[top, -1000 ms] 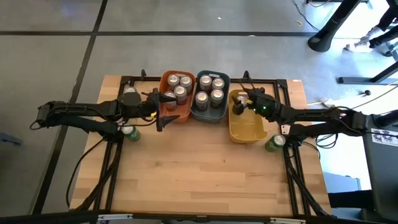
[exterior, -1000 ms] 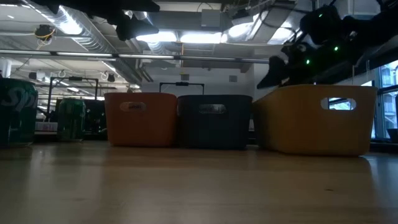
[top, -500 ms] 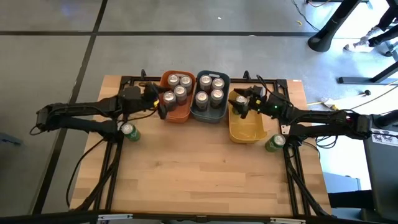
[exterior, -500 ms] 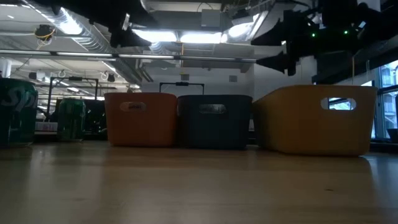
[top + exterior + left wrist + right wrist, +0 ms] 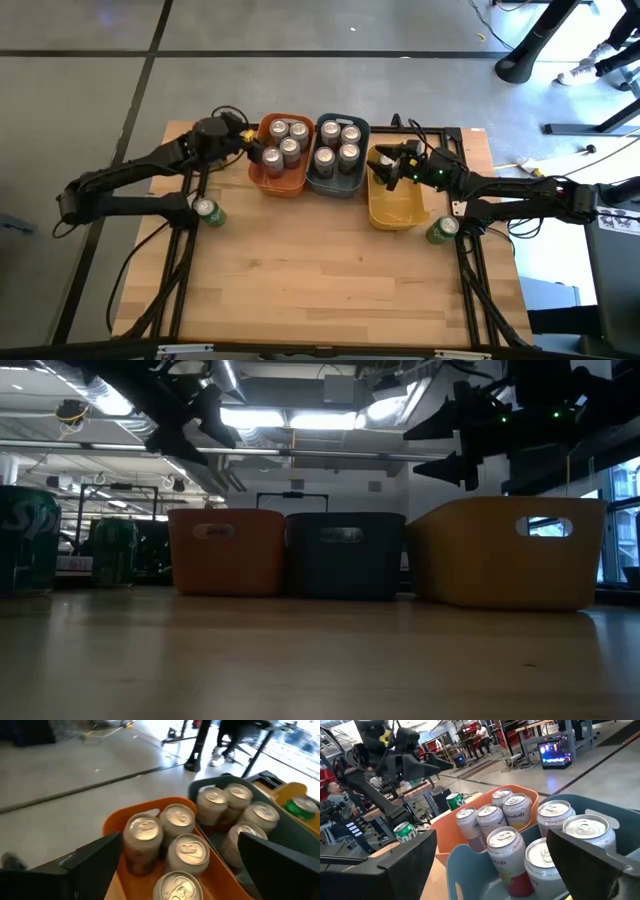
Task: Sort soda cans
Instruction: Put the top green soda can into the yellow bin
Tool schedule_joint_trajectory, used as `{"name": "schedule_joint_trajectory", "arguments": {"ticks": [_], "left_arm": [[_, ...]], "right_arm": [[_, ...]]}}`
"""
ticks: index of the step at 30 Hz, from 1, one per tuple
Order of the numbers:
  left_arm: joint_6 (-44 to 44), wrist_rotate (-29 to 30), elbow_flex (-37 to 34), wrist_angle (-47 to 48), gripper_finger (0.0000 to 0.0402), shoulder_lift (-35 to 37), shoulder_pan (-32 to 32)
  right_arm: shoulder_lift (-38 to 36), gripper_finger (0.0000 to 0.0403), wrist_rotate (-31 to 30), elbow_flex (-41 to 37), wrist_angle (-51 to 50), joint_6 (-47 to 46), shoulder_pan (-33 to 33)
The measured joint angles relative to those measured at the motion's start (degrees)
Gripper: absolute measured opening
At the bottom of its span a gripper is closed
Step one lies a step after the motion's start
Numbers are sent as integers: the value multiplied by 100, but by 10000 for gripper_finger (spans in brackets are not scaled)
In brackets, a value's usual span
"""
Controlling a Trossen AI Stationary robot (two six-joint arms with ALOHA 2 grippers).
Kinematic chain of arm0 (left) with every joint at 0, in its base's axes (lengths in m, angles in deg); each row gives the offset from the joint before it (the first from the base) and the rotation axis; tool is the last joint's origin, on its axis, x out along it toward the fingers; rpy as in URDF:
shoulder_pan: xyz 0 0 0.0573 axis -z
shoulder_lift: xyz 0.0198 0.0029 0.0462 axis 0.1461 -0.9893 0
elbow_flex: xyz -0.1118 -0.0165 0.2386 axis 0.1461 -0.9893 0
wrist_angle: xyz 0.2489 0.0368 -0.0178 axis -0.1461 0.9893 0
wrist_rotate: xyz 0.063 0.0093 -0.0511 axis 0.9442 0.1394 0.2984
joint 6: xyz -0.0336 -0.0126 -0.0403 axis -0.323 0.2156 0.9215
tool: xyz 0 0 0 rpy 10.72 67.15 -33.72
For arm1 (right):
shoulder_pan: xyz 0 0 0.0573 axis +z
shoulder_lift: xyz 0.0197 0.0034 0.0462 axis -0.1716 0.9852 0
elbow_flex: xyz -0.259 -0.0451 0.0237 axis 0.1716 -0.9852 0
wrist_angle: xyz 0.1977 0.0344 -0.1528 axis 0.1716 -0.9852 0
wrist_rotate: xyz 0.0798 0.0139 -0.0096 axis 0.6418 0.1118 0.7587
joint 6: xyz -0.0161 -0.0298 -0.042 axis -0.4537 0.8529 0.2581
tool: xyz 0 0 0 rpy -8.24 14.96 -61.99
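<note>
Several silver-topped soda cans stand in the orange bin [image 5: 268, 176] and several more in the grey-blue bin [image 5: 337, 183]. One green can [image 5: 301, 805] stands in the yellow bin [image 5: 398, 205]. Three more green cans [image 5: 207, 210] [image 5: 441, 229] stand on the table, two near the left edge and one near the right. My left gripper [image 5: 256, 153] hangs open and holds nothing, at the orange bin's left rim above its cans [image 5: 176, 842]. My right gripper [image 5: 385, 165] is open and holds nothing, level over the yellow bin's far end and pointing at the grey-blue bin's cans [image 5: 555, 827].
The three bins stand side by side at the table's far middle, orange [image 5: 226, 550], grey-blue [image 5: 345, 554], yellow [image 5: 510, 550]. The near half of the wooden table [image 5: 320, 290] is bare. Black frame rails [image 5: 178, 270] run along both sides. People stand in the room beyond.
My left gripper has swung from the orange bin's near-left corner toward the table's far edge along the bin's left side, turning as it went. My right gripper has risen a little above the yellow bin and tipped up to level. Both stayed open.
</note>
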Motion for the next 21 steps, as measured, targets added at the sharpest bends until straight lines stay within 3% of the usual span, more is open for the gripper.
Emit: {"name": "schedule_joint_trajectory", "arguments": {"ticks": [8, 21], "left_arm": [[-302, 152, 663, 690, 386, -304, -240], [-552, 234, 1663, 2440, 386, -1727, -1180]], "right_arm": [[0, 376, -30, 0, -96, -2, 0], [0, 376, -58, 0, -229, -114, 0]]}}
